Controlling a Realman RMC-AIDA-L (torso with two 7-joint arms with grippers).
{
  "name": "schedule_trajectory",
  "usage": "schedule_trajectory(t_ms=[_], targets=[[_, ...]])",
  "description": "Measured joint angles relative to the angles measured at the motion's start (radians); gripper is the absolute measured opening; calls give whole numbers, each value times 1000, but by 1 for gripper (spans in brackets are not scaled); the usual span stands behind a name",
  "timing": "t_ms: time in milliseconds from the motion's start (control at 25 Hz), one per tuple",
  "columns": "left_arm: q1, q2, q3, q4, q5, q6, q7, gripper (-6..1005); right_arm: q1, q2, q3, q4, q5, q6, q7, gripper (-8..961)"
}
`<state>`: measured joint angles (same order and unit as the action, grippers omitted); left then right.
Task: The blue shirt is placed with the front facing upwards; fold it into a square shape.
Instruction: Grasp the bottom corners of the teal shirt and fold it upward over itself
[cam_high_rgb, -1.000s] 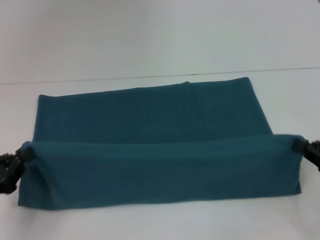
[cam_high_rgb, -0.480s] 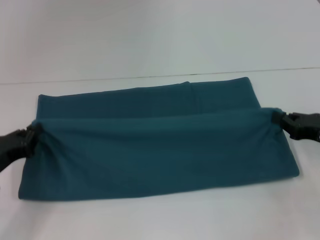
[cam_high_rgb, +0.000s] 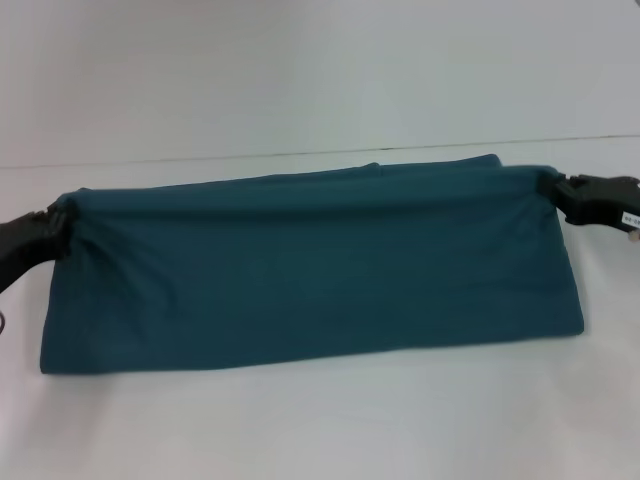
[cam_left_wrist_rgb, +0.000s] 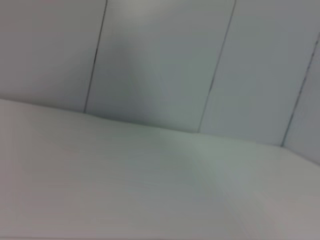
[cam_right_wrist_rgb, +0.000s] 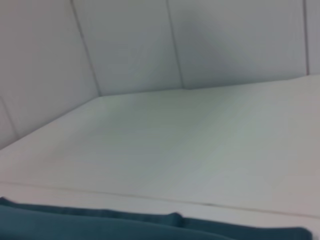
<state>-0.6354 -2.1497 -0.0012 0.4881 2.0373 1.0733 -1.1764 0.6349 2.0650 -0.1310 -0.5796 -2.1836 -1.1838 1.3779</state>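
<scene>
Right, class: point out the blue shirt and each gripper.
blue shirt (cam_high_rgb: 310, 270), head view, middle of the top layer.
left gripper (cam_high_rgb: 55, 228), head view, tips at the shirt's corner.
right gripper (cam_high_rgb: 556, 188), head view, tips at the corner.

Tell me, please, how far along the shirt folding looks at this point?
Done: the blue shirt is already a long band, sleeves tucked away. In hand: the left gripper and right gripper pinch the ends of an upper layer, drawn nearly over the far edge. Left: release it, then fold the band crosswise into a square.
</scene>
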Motion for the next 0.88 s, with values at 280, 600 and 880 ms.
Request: schedule_trajectory(t_ms=[280,600,880], targets=[[-84,0,19,-47,-2,-202,1,45,55,3,-25,48,2,150,-4,43],[-139,-1,27,-78,-43,-337,36,45,106,4,-70,114,28,314,-38,42],[-162,1,27,-109,-66,-408,83,45,147,-10,-159,160,110,436,-69,43]])
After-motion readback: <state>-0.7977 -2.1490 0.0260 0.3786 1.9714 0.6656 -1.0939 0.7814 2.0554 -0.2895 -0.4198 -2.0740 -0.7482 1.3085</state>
